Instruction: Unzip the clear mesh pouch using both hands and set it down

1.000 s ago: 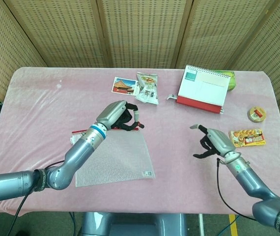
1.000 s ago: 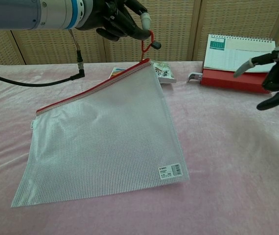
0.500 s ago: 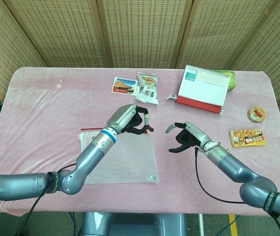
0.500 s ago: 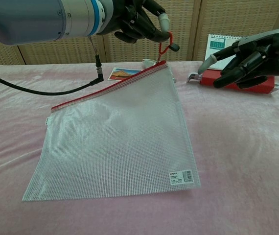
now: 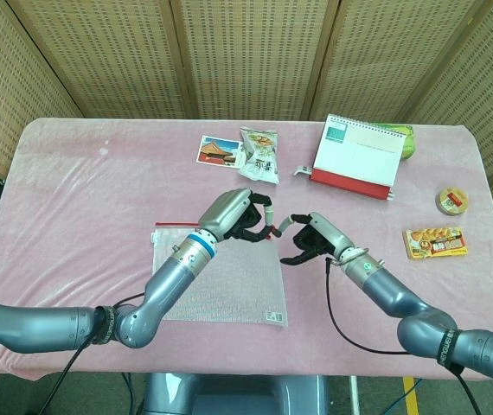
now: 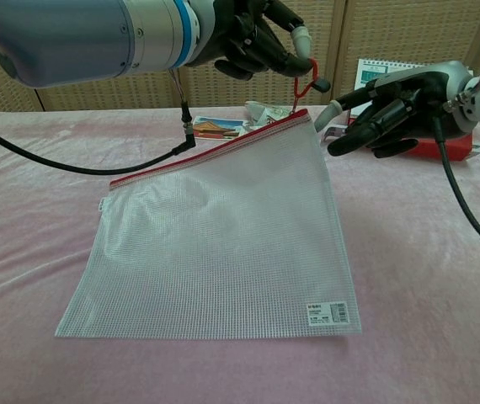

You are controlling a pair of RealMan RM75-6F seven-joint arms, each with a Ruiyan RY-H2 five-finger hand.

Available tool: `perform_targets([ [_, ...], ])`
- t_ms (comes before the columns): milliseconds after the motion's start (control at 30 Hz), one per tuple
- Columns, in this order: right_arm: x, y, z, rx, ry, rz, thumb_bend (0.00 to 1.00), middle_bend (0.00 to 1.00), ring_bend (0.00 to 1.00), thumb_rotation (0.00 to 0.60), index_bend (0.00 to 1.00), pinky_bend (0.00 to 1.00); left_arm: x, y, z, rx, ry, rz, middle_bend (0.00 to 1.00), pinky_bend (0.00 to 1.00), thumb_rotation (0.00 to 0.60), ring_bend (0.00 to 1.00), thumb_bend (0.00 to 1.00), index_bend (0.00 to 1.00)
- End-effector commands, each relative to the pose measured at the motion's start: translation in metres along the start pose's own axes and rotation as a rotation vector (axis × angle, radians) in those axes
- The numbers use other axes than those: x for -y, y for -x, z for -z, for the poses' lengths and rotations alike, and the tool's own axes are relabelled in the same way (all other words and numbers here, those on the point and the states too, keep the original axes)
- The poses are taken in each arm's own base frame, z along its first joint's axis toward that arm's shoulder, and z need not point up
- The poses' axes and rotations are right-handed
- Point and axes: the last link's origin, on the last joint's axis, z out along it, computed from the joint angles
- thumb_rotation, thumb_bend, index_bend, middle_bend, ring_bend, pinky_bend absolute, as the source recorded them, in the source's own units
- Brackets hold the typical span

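The left hand (image 6: 253, 38) is curled tight, its fingers pinching the red zipper pull (image 6: 305, 82) at the upper right corner of the clear mesh pouch (image 6: 223, 236). That corner hangs lifted off the bench (image 5: 82, 190) from the pull, while the pouch's lower edge and left side lie on the pink cloth, so the sheet slopes up toward the hand. The red zipper strip (image 6: 206, 151) runs along the top edge from the lifted corner down to the left, and a small white barcode label (image 6: 327, 313) sits near the lower right corner.

The right hand (image 6: 387, 105) holds nothing; its fingers are loosely spread and part curled, with one pale fingertip (image 6: 334, 107) reaching just beside the raised corner. Whether it touches the mesh cannot be told. In the head view the two hands sit close together near the middle of the bench, left hand (image 5: 240, 218) and right hand (image 5: 314, 239).

Behind them stand a desk calendar (image 5: 357, 158) with a red base, a postcard (image 5: 220, 150) and a snack packet (image 5: 259, 154); at the right edge lie a small round tin (image 5: 452, 201) and an orange packet (image 5: 435, 242)
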Motion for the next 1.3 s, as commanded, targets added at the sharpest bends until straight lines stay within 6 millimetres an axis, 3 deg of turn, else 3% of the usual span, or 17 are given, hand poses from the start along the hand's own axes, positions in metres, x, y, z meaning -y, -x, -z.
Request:
perform_targets([
  [33, 0.001, 0.005, -0.004, -0.004, -0.003, -0.005, 0.02, 0.99, 1.00, 0.600, 0.48, 1.00, 0.000, 0.000, 0.000, -0.002, 0.000, 0.006, 1.00, 1.00, 0.600, 0.93, 0.69, 0.85],
  [467, 0.002, 0.015, -0.018, -0.021, 0.009, -0.068, 0.27, 0.99, 1.00, 0.600, 0.61, 1.00, -0.003, -0.001, 0.002, 0.011, 0.000, 0.047, 1.00, 1.00, 0.600, 0.93, 0.69, 0.85],
  [767, 0.006, 0.019, -0.021, -0.006, 0.006, -0.101, 0.38, 0.99, 1.00, 0.600, 0.65, 1.00, -0.004, 0.001, 0.002, 0.015, 0.004, 0.062, 1.00, 1.00, 0.600, 0.93, 0.69, 0.85],
  [1300, 0.008, 0.020, -0.018, 0.002, 0.000, -0.128, 0.73, 1.00, 1.00, 0.600, 0.80, 1.00, 0.000, -0.002, 0.002, 0.017, -0.001, 0.063, 1.00, 1.00, 0.600, 0.93, 0.69, 0.86],
])
